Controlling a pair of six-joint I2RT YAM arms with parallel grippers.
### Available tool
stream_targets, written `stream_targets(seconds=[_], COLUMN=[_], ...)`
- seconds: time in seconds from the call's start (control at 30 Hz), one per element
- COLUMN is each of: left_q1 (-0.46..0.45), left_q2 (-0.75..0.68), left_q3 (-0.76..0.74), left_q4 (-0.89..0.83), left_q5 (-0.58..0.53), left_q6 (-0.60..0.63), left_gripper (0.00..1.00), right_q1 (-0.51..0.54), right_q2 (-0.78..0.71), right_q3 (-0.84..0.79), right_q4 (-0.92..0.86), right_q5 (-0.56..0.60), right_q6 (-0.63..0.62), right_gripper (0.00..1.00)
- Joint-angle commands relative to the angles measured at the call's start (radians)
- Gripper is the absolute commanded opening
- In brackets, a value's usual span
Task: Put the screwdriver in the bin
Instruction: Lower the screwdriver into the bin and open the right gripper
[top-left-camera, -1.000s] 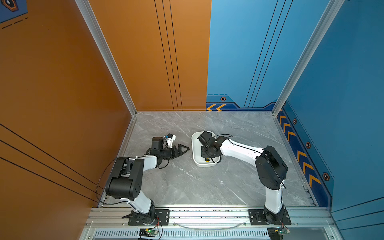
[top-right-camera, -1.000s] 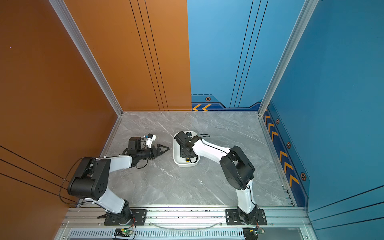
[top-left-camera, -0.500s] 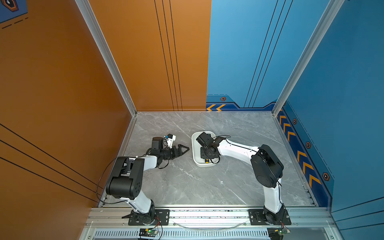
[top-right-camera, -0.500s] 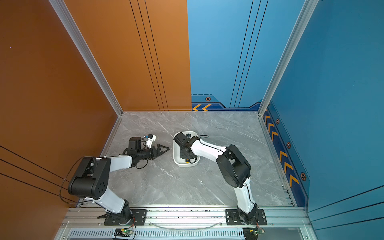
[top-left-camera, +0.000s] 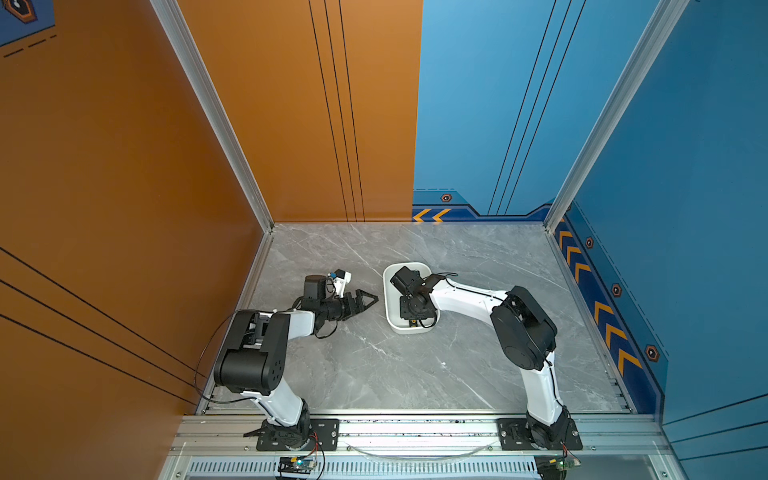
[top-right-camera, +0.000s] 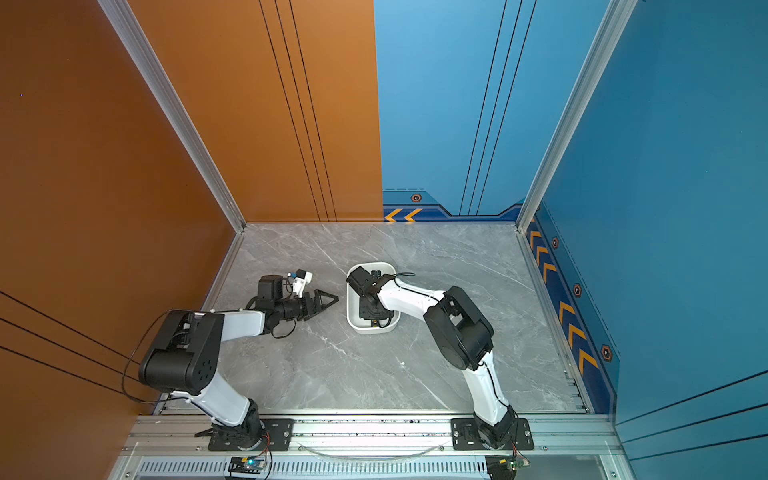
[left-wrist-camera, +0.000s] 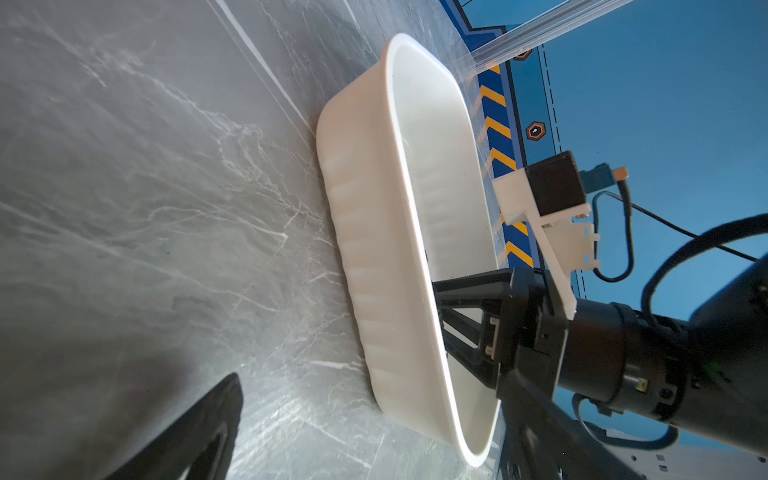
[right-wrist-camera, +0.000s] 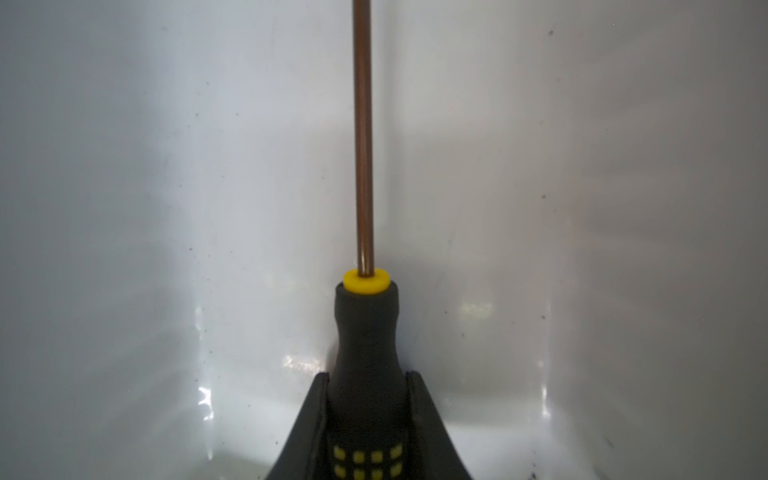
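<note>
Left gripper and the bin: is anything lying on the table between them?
No. In both top views only bare grey tabletop separates the left gripper from the bin. The left wrist view shows the same.

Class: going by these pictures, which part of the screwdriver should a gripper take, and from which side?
Take the screwdriver by its thick black handle, coming down from above, jaws on opposite sides, as the right gripper does. The shaft is too thin to pinch firmly.

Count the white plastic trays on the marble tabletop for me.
1. The shallow white rectangular plastic tray sits mid-table, with the right pincer inside it holding the black-handled screwdriver. None looks hidden.
</note>
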Motion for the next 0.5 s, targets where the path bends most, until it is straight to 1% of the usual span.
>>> stream_targets(seconds=[0.0, 0.17, 0.33, 0.47], left_q1=[0.009, 0.010, 0.009, 0.009], left_q2=[0.006, 0.006, 0.004, 0.005], left_q3=[-0.002, 0.002, 0.001, 0.002], left_q4=[-0.012, -0.012, -0.012, -0.012], left_q5=[0.012, 0.015, 0.014, 0.016], left_q6=[0.008, 0.005, 0.003, 0.002], left_gripper=[0.98, 0.98, 0.98, 0.98], right_q1=[-0.007, -0.011, -0.010, -0.012], right_q2=[0.034, 0.045, 0.051, 0.048], right_q3=[0.019, 0.019, 0.018, 0.020], right_q4=[-0.004, -0.010, -0.012, -0.013], right_q5=[-0.015, -0.008, -0.012, -0.010], right_q6=[0.015, 0.013, 0.010, 0.006], right_gripper=[0.09, 0.13, 0.26, 0.34])
